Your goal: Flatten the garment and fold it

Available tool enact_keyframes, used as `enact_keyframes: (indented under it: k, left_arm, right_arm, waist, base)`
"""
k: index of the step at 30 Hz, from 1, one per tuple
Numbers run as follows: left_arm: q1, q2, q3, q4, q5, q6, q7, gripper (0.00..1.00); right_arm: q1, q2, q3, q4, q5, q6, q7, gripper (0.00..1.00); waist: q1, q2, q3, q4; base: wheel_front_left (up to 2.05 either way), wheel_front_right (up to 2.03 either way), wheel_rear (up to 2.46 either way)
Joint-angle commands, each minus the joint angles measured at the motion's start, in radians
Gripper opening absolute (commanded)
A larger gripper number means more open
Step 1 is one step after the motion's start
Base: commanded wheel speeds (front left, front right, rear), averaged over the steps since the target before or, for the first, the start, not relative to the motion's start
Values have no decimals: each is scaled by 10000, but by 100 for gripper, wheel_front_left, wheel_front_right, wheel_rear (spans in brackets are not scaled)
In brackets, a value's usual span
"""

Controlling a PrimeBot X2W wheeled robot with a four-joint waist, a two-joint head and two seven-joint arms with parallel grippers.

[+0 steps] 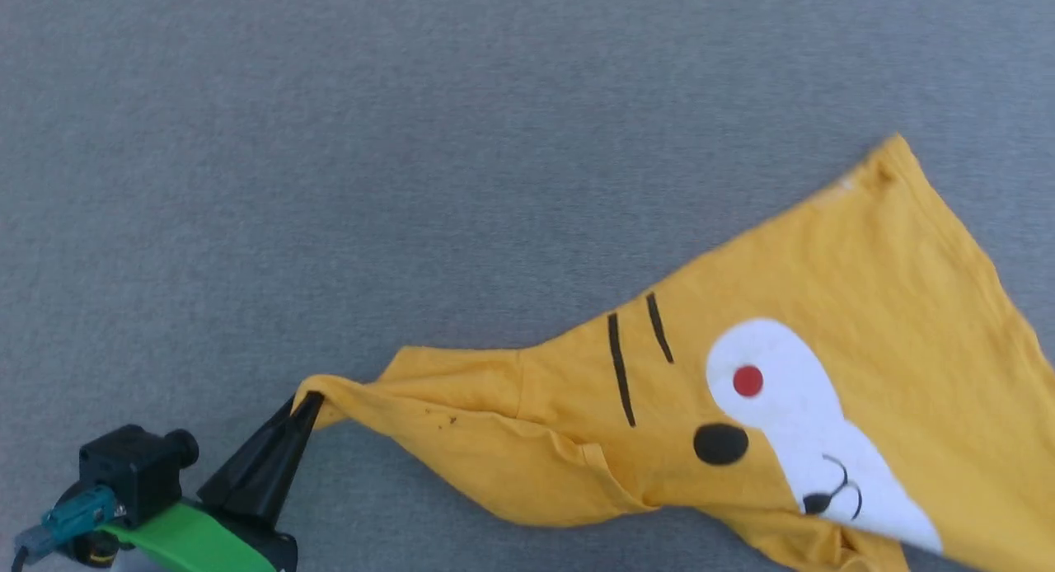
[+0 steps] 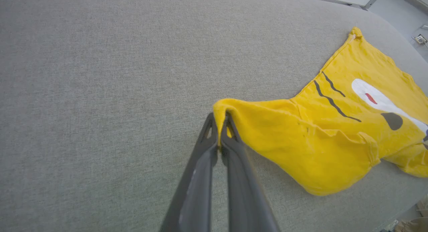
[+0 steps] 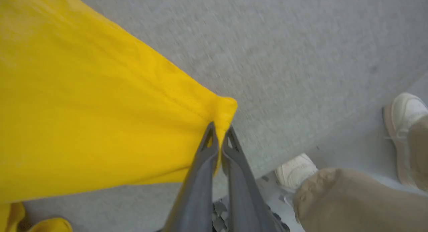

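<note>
Mostly the head view gives bare grey surface (image 1: 330, 143), open across the top and left. The shirt (image 1: 824, 267) lies at the lower right. Its long axis runs from a pulled-out tip at the lower left up to a corner at the upper right, and the picture's right and bottom edges cut it off. The left fingers (image 1: 264, 465) are pressed together, pinching that tip. The print faces up: black lines (image 1: 618, 366), a white patch (image 1: 791, 391) and a red dot (image 1: 747, 381).

From the left wrist, the left fingers (image 2: 197, 178) clamp a small fold of the shirt (image 2: 301, 141), which stretches away to the right. The surface (image 2: 100, 91) spreads wide and bare to the left. Its rounded edge shows at the upper right, with floor (image 2: 398, 8) beyond.

From the right wrist, somewhat blurred, the right fingers (image 3: 197, 182) are closed on a hemmed corner of the shirt (image 3: 83, 108), which runs out of the picture at the left and top. The surface (image 3: 301, 58) ends in a slanting edge near the fingers. Past it stand a person's pale shoe (image 3: 296, 171) and tan trouser leg (image 3: 351, 202).
</note>
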Motion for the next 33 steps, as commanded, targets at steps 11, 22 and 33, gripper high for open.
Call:
enact_keyframes:
  k: [11,22,33]
  left_arm:
    - [296,99,-50,-155,51,197,69,0]
    - [-328,-78,-270,-344,254,-61,108,0]
    - [-1285,-257,-473,-205,390,-633,129,0]
  right_arm:
    - [-792,1,1969,692,0,-15,-2600,100]
    - [-4195,-894,3393,-2238,-1784,-15,-305,100]
    - [-7292,-1113,4387,397,-3311,-15,1337,100]
  waist:
    - [0,0,-906,-615]
    - [0,0,-79,41]
    - [0,0,1423,763]
  base:
    - [0,0,0]
    - [0,0,0]
    - [0,0,0]
